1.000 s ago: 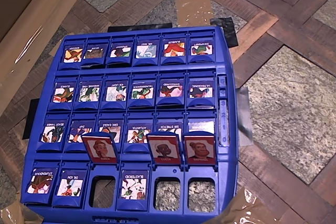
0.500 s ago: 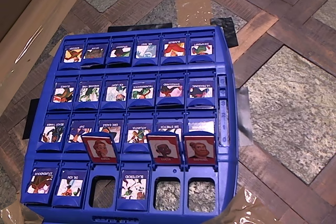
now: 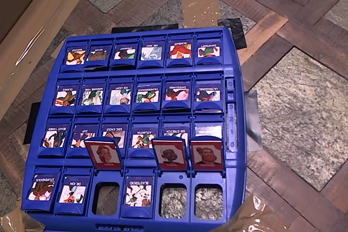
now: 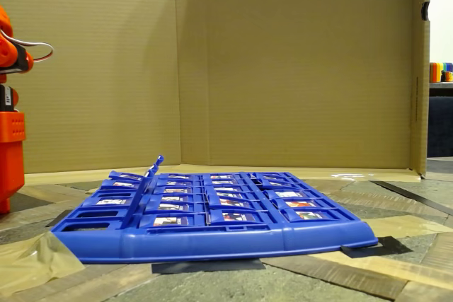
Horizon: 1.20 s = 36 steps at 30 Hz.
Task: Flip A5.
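A5 stands tilted up in the near row of the blue game board, rightmost of three raised tiles in the overhead view. Its red-bordered face with a bearded man's portrait faces up, and the slot below it is open to the floor. The red tile captioned LUCIA is raised right beside it on its left, and the EMMA tile stands further left. In the fixed view the raised tiles appear edge-on at the board's left; I cannot tell which is A5 there. The orange arm's base stands at the left edge.
All other tiles lie flat with pale cartoon faces up. The board is taped to a patterned wood-and-stone floor. Cardboard walls enclose the back and right of the fixed view, and a cardboard edge runs along the overhead view's upper left.
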Motion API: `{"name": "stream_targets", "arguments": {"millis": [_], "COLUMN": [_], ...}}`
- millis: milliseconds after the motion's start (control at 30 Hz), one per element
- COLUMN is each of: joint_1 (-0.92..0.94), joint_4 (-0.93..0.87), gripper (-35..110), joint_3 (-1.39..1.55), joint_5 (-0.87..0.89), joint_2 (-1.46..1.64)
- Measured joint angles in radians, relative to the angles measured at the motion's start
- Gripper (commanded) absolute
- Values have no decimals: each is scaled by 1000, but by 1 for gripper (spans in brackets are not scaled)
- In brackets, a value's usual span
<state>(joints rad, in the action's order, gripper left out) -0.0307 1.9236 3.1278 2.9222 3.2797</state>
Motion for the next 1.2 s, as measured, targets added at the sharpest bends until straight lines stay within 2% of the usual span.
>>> {"name": "stream_targets", "arguments": {"millis": [1200], "joint_1": [0], "joint_4": [-21], "gripper": [0], "joint_3": [0], "joint_5": [35], "joint_2": [0]}}
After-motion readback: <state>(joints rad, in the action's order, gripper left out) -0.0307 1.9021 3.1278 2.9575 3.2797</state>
